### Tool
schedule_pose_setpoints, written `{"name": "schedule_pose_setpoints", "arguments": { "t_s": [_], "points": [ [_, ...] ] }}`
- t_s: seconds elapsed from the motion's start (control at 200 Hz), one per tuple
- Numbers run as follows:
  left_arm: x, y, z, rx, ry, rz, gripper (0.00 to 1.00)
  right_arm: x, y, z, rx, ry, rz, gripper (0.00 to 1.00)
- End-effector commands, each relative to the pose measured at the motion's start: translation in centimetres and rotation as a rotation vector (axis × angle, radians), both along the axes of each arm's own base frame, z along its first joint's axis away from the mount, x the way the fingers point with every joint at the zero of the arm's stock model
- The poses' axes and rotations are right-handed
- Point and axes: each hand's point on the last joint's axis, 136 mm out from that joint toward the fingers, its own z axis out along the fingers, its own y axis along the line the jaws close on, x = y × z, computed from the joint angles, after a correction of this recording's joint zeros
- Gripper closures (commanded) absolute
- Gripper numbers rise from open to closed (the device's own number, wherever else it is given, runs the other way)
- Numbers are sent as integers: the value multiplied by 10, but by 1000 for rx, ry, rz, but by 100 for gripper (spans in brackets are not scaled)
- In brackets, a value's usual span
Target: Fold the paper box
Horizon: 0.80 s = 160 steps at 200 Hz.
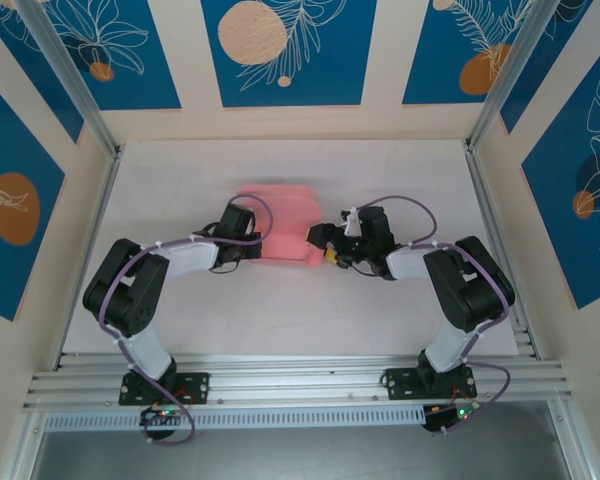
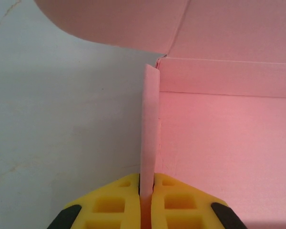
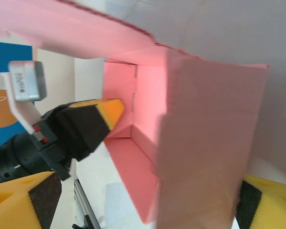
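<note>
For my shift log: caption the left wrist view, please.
Left gripper pinches an upright side wall of the partly folded pink paper box.

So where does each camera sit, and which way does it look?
Top external: fixed above and behind, looking down on the table; the left arm and right arm meet at the pink paper box.
Left wrist: on the left arm, looking forward along the left tool, whose yellow fingers pinch an upright box wall.
Right wrist: on the right arm, looking into the box's open inside; the right tool straddles a side panel.
Shared: the right wrist view also catches the left tool.
</note>
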Motion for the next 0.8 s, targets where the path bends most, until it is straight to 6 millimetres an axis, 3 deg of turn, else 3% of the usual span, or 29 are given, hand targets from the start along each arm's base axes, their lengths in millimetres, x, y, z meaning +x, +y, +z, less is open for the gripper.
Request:
{"name": "schedule_pose_setpoints", "arguments": {
  "t_s": [0.0,0.155,0.345,0.515,0.795],
  "points": [
    [-20,13,-29,86,111,14,100,6,10,32,10,-92,37,8],
    [-20,12,-29,96,106,12,100,9,15,36,6,-87,41,8],
    [-19,9,-28,94,105,7,100,14,15,15,-52,3,12,18],
    [-20,8,-26,94,101,5,100,14,12,-7,-104,78,-8,20],
    [-19,6,-25,93,97,1,100,14,18,-16,-162,105,12,35]
  ]
}}
